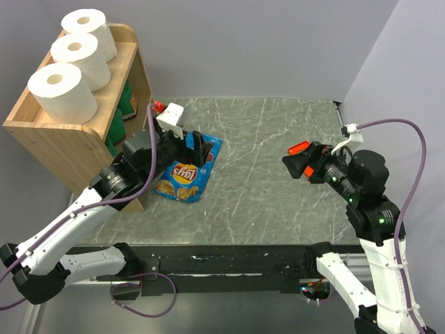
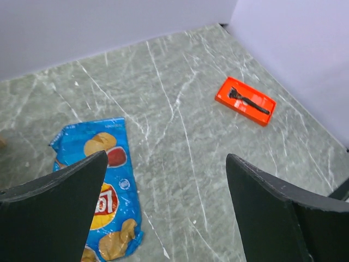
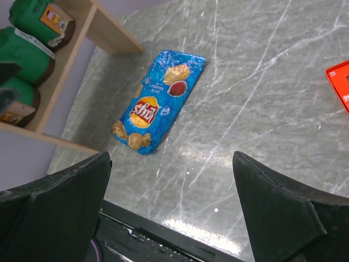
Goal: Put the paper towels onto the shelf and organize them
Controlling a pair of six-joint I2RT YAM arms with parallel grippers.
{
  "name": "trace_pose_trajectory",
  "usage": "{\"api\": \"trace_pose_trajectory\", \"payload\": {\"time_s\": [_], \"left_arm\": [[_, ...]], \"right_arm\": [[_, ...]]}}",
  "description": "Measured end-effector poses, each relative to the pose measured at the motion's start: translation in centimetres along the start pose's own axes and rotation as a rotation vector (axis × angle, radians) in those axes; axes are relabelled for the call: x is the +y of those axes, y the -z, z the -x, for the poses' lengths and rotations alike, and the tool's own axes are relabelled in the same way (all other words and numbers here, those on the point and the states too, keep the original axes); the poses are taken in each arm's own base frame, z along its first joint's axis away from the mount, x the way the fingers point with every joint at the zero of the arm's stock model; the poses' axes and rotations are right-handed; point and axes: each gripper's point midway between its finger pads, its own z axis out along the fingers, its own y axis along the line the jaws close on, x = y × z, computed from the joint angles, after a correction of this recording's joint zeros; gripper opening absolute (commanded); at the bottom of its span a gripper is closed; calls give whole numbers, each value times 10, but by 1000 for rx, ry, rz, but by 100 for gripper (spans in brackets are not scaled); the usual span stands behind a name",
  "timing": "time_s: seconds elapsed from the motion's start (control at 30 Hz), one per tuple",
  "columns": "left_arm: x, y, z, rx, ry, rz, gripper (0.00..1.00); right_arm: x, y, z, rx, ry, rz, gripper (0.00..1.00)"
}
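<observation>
Three white paper towel rolls (image 1: 69, 56) stand in a row on the tray top of the wooden shelf (image 1: 66, 142) at the left. Dark green packages (image 1: 126, 101) sit on a lower tier, also seen in the right wrist view (image 3: 24, 49). My left gripper (image 1: 193, 147) is open and empty, just right of the shelf, over the blue chip bag (image 1: 188, 170). My right gripper (image 1: 295, 165) is open and empty at the right side of the table, next to the red-orange tray (image 1: 299, 147).
The blue chip bag (image 2: 103, 191) (image 3: 155, 98) lies flat on the marble table near the shelf. The flat red-orange tray with a black tool (image 2: 245, 101) lies toward the right wall. Grey walls close the back and right sides.
</observation>
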Motion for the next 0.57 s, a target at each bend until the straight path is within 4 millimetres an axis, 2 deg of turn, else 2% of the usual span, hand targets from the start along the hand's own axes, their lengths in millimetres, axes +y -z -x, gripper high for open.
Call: {"api": "trace_pose_trajectory", "payload": {"time_s": [0.2, 0.4, 0.57], "left_arm": [[-7, 4, -12, 18, 6, -52, 96], [-11, 15, 2, -33, 30, -83, 96], [-12, 16, 3, -37, 31, -84, 96]], "right_arm": [[-1, -2, 0, 2, -10, -4, 100], [0, -2, 0, 3, -23, -5, 100], [0, -2, 0, 3, -26, -6, 100]]}}
